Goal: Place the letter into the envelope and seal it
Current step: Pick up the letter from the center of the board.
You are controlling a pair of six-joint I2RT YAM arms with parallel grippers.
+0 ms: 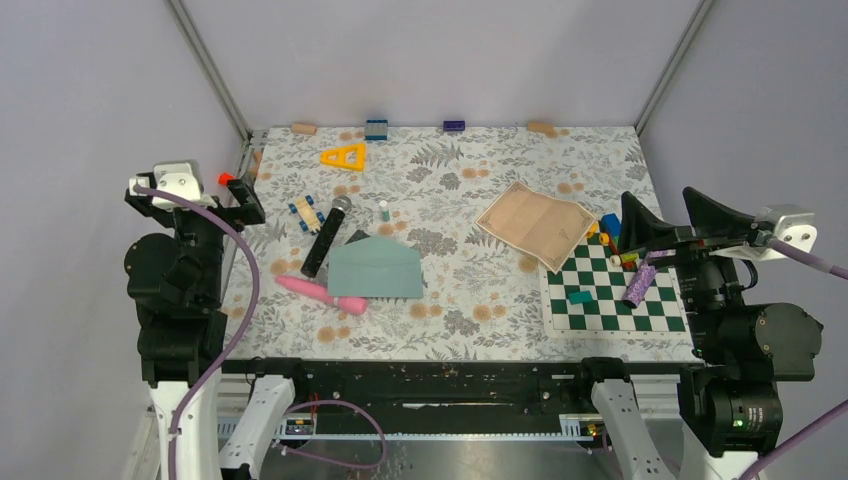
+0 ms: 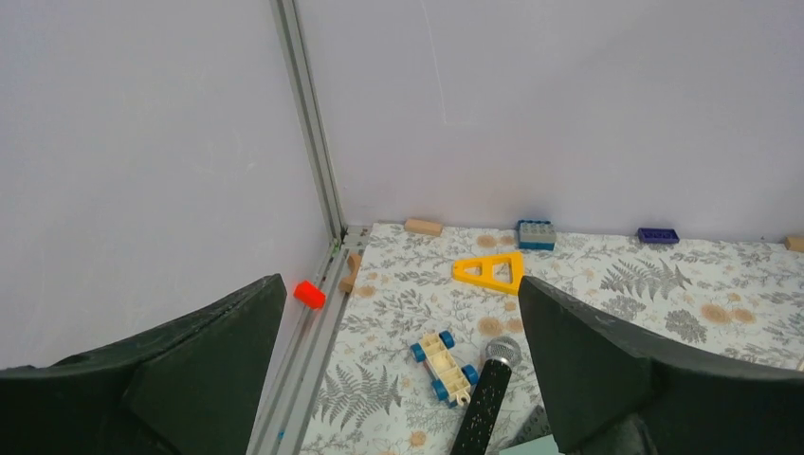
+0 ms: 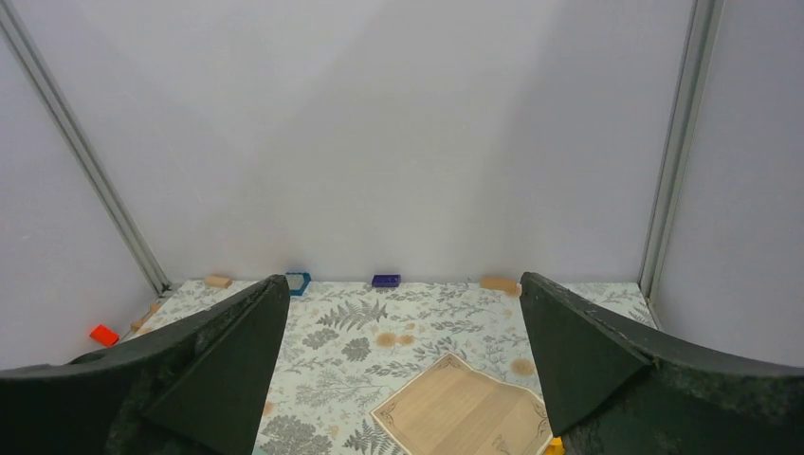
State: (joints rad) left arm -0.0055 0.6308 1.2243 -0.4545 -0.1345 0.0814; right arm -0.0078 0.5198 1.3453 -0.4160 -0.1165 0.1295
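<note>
Both my arms sit high at the table's two sides, so nothing blocks my view of the things. My left gripper [image 2: 400,284] is spread wide and holds nothing. My right gripper [image 1: 656,197] is the same. The envelope [image 1: 375,270] lies flat, left of the middle, and its flap looks open toward the far wall (good, the mouth is ready). The letter [image 1: 535,224] lies well apart on the right, with one corner on the checkered mat [image 1: 615,290]. I think my right arm should fetch it, since it is nearer.
</note>
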